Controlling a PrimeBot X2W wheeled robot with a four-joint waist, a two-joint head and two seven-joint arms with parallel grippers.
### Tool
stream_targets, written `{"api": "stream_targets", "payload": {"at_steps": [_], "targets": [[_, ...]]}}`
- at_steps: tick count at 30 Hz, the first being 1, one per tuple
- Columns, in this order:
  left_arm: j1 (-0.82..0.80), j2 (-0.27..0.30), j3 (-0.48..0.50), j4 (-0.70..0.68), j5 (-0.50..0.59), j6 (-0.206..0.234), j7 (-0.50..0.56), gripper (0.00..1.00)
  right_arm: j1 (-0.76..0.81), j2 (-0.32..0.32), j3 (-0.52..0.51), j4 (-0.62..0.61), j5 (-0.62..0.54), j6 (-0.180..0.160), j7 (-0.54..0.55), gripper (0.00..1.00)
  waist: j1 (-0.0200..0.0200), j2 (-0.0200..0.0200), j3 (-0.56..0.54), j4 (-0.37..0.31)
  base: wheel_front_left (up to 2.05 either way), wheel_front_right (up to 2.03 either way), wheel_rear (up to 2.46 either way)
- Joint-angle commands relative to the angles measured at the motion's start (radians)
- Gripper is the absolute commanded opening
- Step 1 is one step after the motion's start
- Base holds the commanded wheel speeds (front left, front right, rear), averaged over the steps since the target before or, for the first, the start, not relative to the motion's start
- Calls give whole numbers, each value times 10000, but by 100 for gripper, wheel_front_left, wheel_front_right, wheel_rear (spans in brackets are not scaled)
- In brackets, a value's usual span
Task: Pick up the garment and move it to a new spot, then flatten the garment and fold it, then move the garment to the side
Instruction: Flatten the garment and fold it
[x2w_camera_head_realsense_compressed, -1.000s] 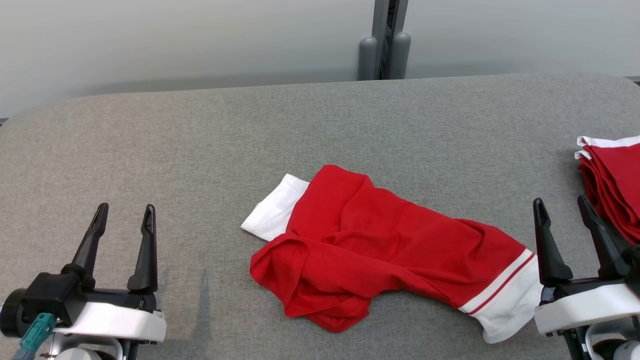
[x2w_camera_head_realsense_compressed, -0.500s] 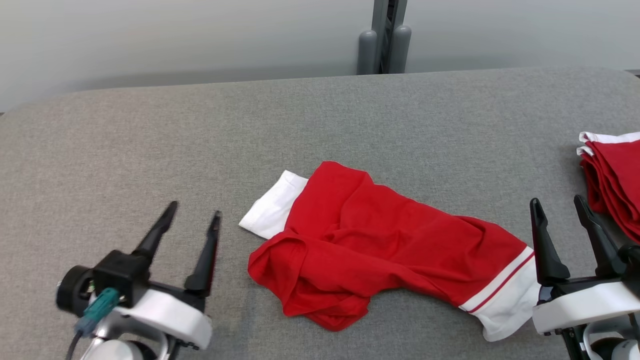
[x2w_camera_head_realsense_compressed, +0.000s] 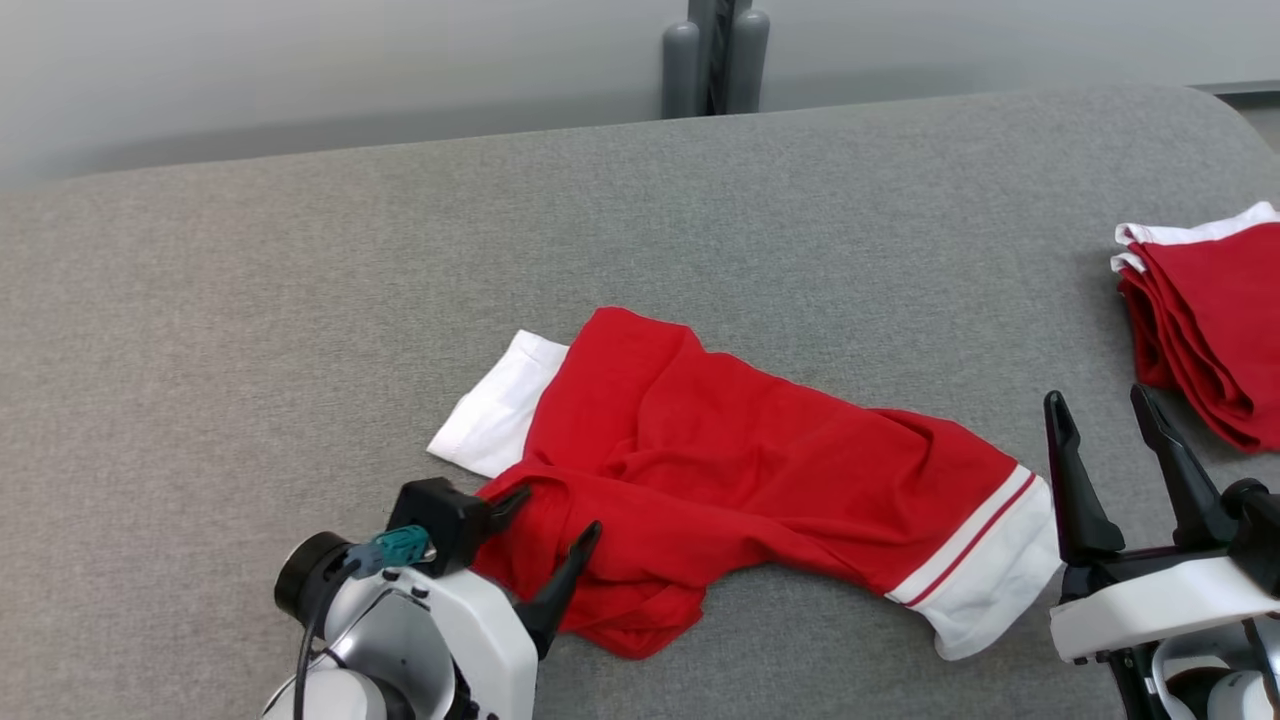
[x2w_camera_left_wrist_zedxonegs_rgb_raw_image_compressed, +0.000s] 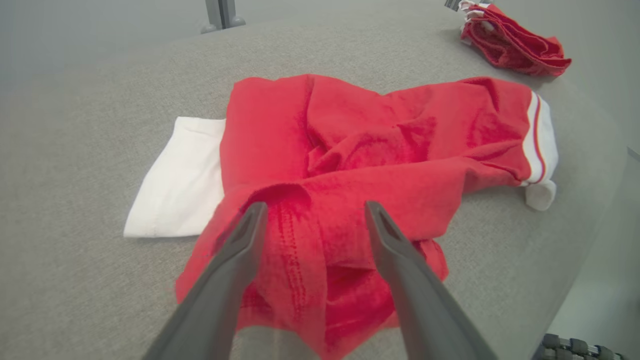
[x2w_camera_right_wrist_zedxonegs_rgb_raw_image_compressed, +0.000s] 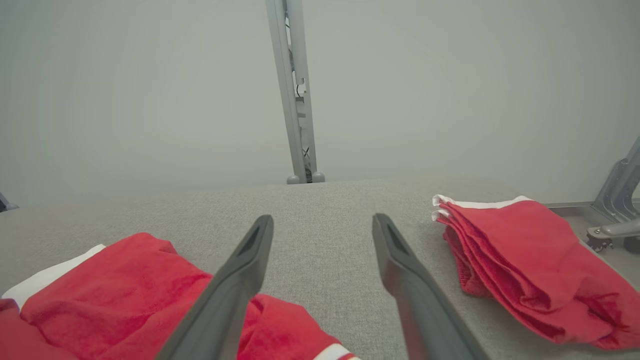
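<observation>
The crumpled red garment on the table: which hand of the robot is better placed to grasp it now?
Left. The left hand is open, its fingers astride a raised fold at the garment's near left end. The right hand, also open, stands beside the white-banded end, aimed at bare table.

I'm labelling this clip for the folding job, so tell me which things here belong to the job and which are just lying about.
In the job: crumpled red garment; left tool, open over its near edge; right tool, open, beside its striped end.
Just lying about: folded red stack on the right of the grey table; grey post behind it.
</observation>
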Motion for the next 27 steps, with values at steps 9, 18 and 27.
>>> {"api": "stream_targets", "payload": {"at_steps": [9,18,27], "targets": [[-491,31,4,673,72,151,249,27,-216,39,-42,167,59,1,-258,100,0,0,189,-325,0,0,0],[-327,301,407,502,292,680,-83,0,-168,82,-263,194,20,1,-375,100,0,0,256,-133,0,0,0],[1314,941,726,-836,-642,877,201,0,-183,70,-451,81,-39,1,-266,100,0,0,325,488,0,0,0]]}}
